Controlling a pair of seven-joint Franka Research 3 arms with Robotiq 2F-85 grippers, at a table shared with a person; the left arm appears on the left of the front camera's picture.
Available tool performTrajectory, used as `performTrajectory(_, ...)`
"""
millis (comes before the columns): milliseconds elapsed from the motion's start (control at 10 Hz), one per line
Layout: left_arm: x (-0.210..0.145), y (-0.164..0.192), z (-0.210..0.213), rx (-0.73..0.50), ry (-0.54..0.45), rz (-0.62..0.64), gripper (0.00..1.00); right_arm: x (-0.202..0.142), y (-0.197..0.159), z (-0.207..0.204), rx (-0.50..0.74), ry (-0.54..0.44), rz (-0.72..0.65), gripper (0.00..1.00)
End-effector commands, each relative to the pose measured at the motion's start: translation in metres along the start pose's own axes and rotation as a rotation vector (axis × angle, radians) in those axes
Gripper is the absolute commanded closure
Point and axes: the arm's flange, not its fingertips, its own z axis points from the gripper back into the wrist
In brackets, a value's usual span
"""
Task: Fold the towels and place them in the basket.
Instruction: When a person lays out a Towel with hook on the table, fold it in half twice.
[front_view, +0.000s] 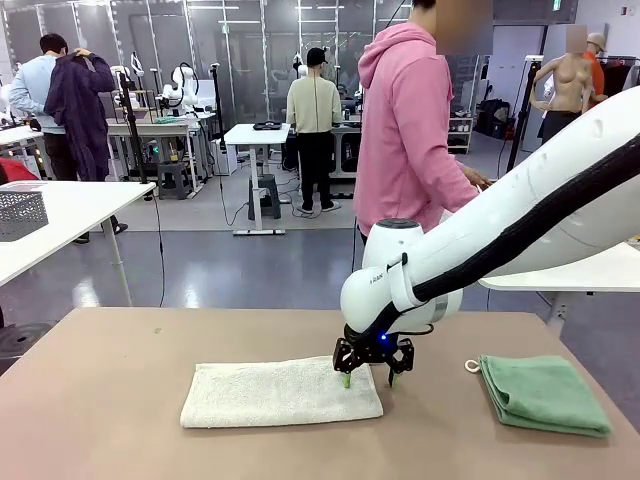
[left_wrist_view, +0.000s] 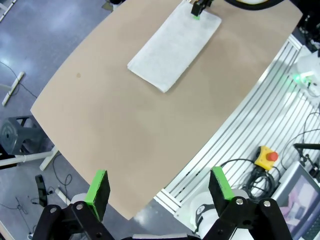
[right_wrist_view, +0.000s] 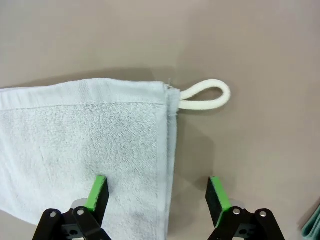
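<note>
Towels count 2, both on the brown table (front_view: 120, 400). Cream-white towel (front_view: 282, 392) lies flat mid-table, long axis running L–R across the front view, short ends facing the table's L and R sides. Its corner loop (right_wrist_view: 205, 96), 1 only, sticks out past the R short end onto bare table. Mint-green towel (front_view: 543, 393) sits folded well to the R, apart from the cream one, w/ its own loop (front_view: 472, 366) at the far-L corner, pointing toward the cream towel. R gripper (front_view: 369, 378) hangs low over the cream towel's R end, jaws spread wide, nothing held. One green pad (right_wrist_view: 98, 192) is over the terry and the other over bare table, so the short edge runs between them. L gripper (left_wrist_view: 160, 192) is high above the table's near edge, jaws wide apart, empty. 1 wire-mesh basket (front_view: 20, 213) stands on a white side table (front_view: 90, 215) far L, well away from both towels. 1 person in a pink hoodie (front_view: 405, 130) stands at the far side.
</note>
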Motion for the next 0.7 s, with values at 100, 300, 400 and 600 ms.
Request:
performTrajectory(100,-0.0024,-0.0006,-0.0007,0.007,0.000,-0.004,0.00,0.0142,0.0094,-0.0082,-0.009,0.025,-0.039,0.07)
performTrajectory(300,-0.0024,-0.0006,-0.0007,0.007,0.000,-0.004,0.00,0.0118,0.0112,-0.0080,-0.010,0.007,-0.037,0.67)
performTrajectory(400,-0.0024,-0.0006,-0.0007,0.007,0.000,-0.004,0.00,0.0111,0.0120,-0.0090,-0.008,0.012,-0.041,0.94)
performTrajectory(600,-0.0024,-0.0006,-0.0007,0.007,0.000,-0.004,0.00,0.0124,0.0110,-0.0125,-0.002,0.023,-0.050,1.00)
